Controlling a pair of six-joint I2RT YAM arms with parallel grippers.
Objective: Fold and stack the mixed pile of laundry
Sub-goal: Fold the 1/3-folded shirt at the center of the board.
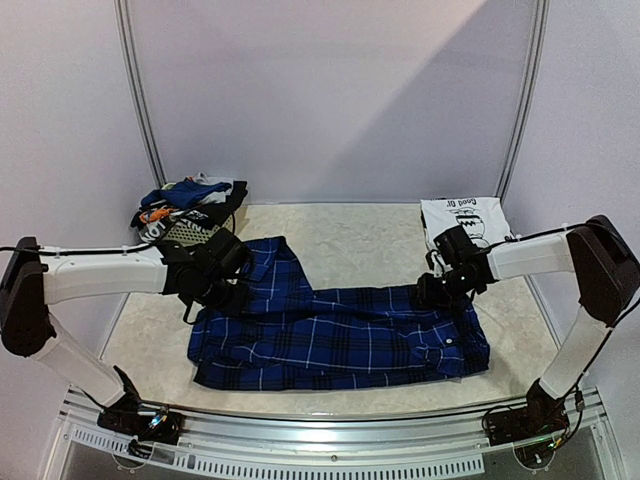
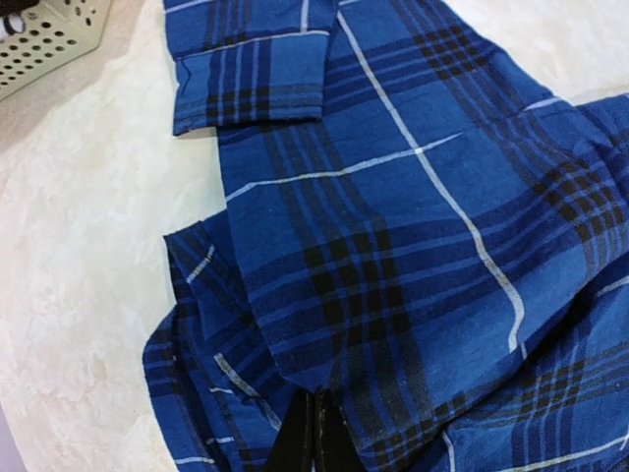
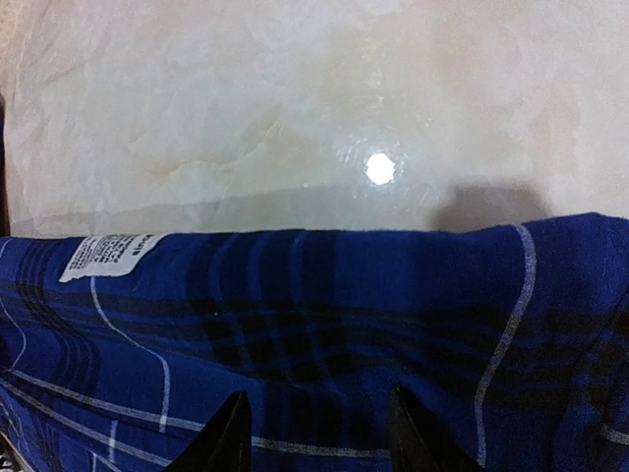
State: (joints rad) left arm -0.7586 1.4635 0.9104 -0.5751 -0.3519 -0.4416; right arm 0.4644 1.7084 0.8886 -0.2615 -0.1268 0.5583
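**A:** Where's the plaid shirt [image 1: 340, 340]?

**B:** Flat across the middle of your table [image 1: 350, 235], long axis left to right, with one flap angled toward the back left. From above, your arms cover both its back corners, so collar and cuffs can't be sorted out there.

**A:** Left gripper [image 2: 316, 433]?

**B:** Clamped. The fingers are pressed together at the shirt's left end, and creases run into the tips, so a pinch of cloth is caught. The wrist view cuts the fingers off at its bottom edge.

**A:** Right gripper [image 3: 319, 438]?

**B:** The fingers stand apart over the shirt's back edge near the right end, with nothing caught between them. Only the tips show, so you can't tell whether they touch the cloth. A white care label [image 3: 108, 256] lies on the fabric at the left of that wrist view, its print too small to read.

**A:** And the laundry pile [image 1: 190, 200]?

**B:** Back-left corner, heaped: blue, black, grey, a bit of orange. The pieces overlap, so you can't count them. A pale perforated basket [image 1: 188, 233] is mostly buried under it. Can't say whether the heap sits in it or on it.

**A:** Anything else?

**B:** A folded T-shirt [image 1: 462, 215] lies back right, pale printed face up, just beyond your right wrist, which hides its near edge. The lettering is only partly legible.
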